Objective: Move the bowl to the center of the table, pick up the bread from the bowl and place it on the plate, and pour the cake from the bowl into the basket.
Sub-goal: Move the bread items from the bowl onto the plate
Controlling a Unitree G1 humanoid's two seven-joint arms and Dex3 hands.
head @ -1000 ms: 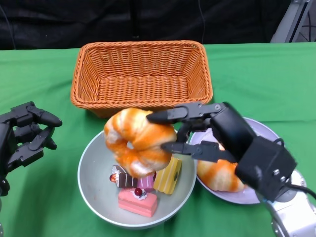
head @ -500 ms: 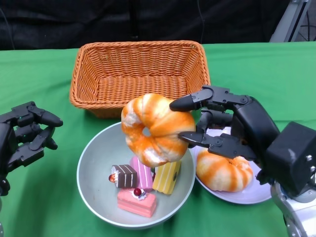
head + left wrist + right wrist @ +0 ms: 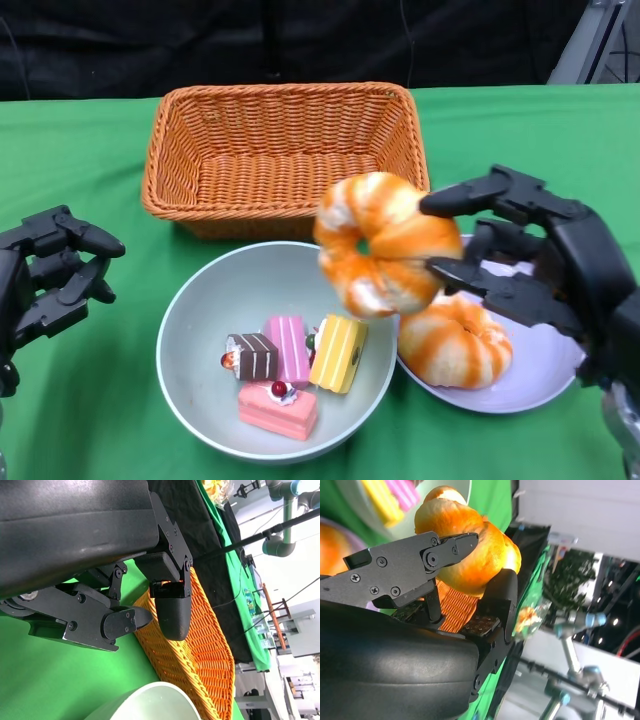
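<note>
1. Aloft, a glossy ring-shaped bread (image 3: 385, 243), orange with pale streaks, is pinched by the black right hand (image 3: 530, 265) above the bowl's right rim, its hole facing the camera.
2. Beside the smooth grey-green bowl (image 3: 195, 330), holding four block-shaped cake slices (image 3: 290, 365), a second bread (image 3: 455, 343) lies on the lilac plate (image 3: 545, 370).
3. Behind the bowl stands a woven orange basket (image 3: 285, 150) on the green-clothed counter (image 3: 90, 160).
4. Left of the bowl, the left hand (image 3: 50, 280) hovers with its fingers apart, holding nothing.
</note>
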